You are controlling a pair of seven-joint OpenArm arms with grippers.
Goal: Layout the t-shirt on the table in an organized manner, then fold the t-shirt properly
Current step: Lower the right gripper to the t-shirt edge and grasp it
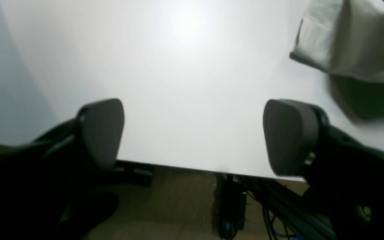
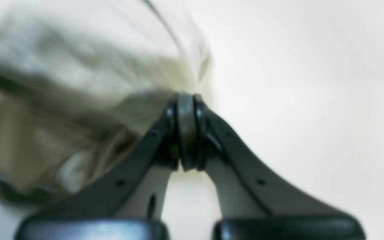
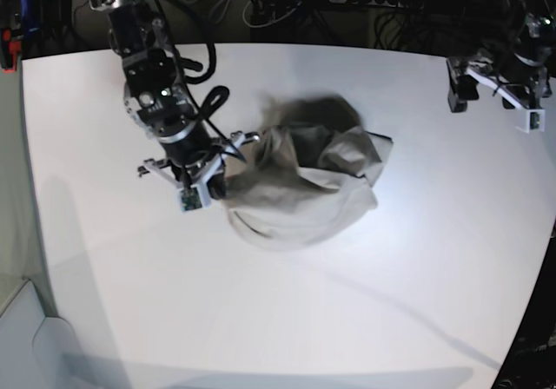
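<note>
With the right gripper [image 2: 187, 100] pinched on the shirt [image 3: 304, 181] bunched mid-table [image 3: 417, 302] and the left gripper [image 1: 192, 133] spread idle at the edge, lift slowly to unfurl.

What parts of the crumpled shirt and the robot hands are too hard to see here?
- Crumpled grey-beige cotton t-shirt: collar and sleeves buried in its own folds, base view.
- Same shirt, right wrist view: blurred, so the pinched part is unclear.
- Same shirt, left wrist view: cut off by the corner.
- Left gripper: fingers too small in base view.

arms: black, cabled | left claw [image 1: 192, 136]: rounded dark-grey pads
</note>
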